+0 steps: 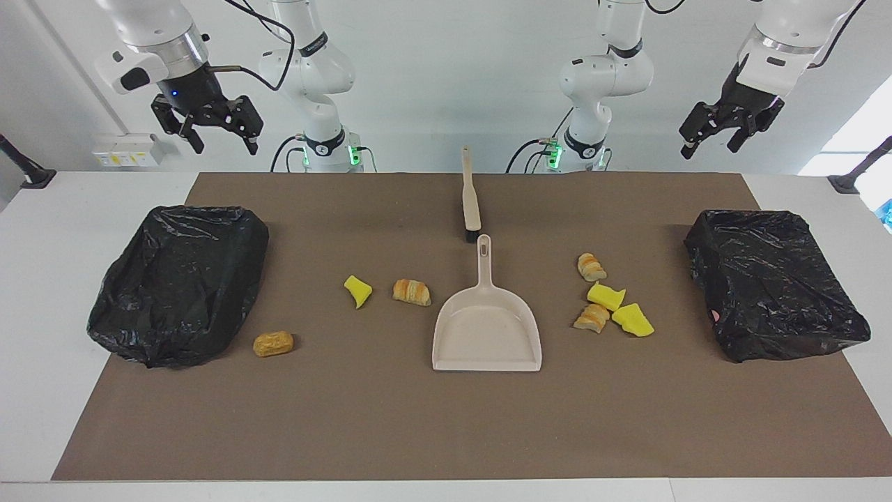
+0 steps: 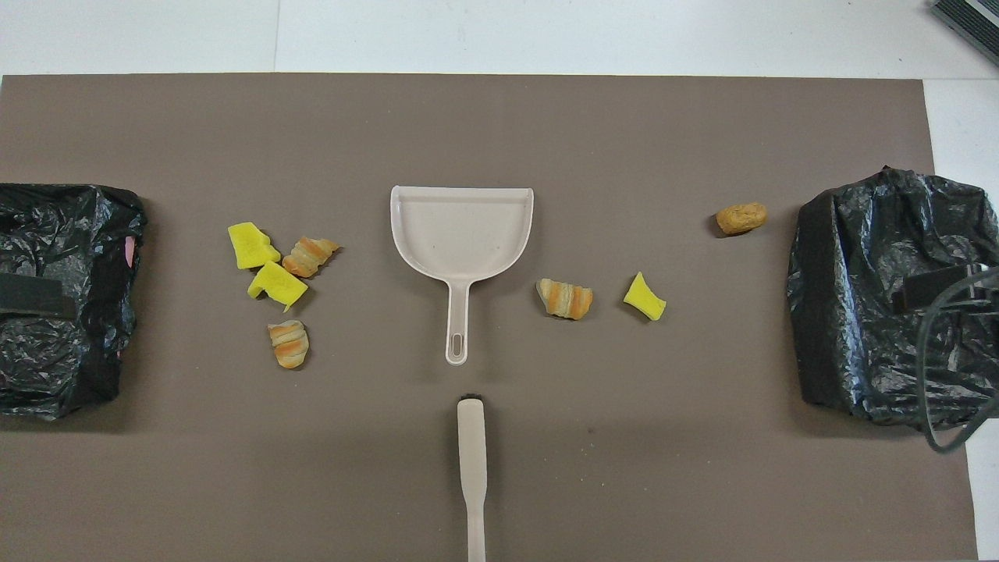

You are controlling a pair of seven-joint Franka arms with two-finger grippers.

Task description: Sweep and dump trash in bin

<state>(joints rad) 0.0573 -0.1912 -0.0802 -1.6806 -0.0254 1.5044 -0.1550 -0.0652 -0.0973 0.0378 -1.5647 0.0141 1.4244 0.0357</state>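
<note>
Both arms wait high at their bench ends, left tool (image 1: 725, 129) and right tool (image 1: 209, 125) fingers apart, empty; dustpan (image 1: 488, 328) and brush (image 1: 471, 202) staged mid-mat, handles robot-ward for pickup; trash (image 1: 613, 303) scattered either side, unswept; bagged bins (image 1: 181, 282) flank.

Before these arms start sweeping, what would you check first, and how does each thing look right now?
1. Both hands free: ok. The left hand and right hand hang open and empty above the bagged bins.
2. Brush reachable: ok. It lies flat, nearest the robots, untouched.
3. Dustpan ready: ok. It lies empty mid-mat, handle toward the brush.
4. Trash found: ok. Four pieces cluster toward the left arm's end; a sponge wedge, a pastry and a bun lie toward the right arm's end.
5. Bins open: cannot tell under the black bags.
</note>
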